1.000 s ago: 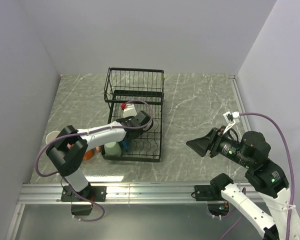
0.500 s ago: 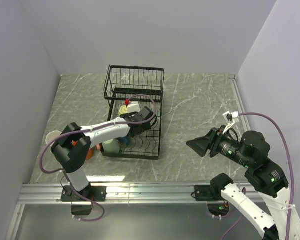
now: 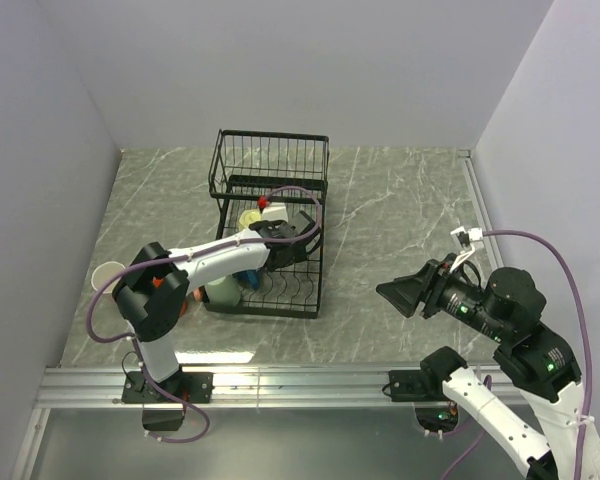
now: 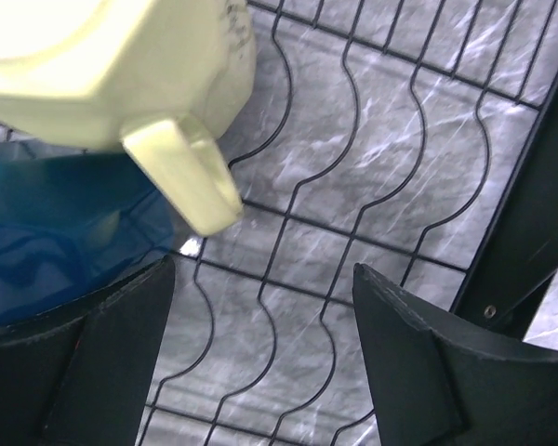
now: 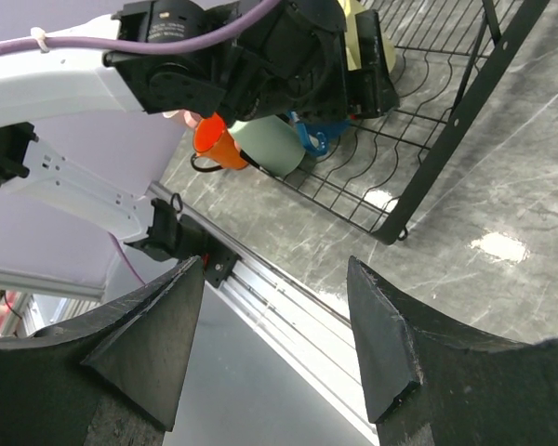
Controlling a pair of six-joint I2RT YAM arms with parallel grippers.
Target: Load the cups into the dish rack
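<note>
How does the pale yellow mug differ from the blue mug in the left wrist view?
Colour: the pale yellow mug is a light cream-yellow, while the blue mug is deep, glossy blue. Shape: the yellow one's wall is faceted, and the blue one's looks smoothly rounded. Handle: the yellow one's shows fully, but the blue one's is out of this view. Both sit in the dish rack, and neither is held.

You have the dish rack (image 3: 302, 290) left of the table's (image 3: 400, 200) centre, its raised basket (image 3: 270, 160) at the back. The cups (image 3: 223, 293) crowd its near-left corner (a lone cup (image 3: 107, 274) sits farther left, on the table).
</note>
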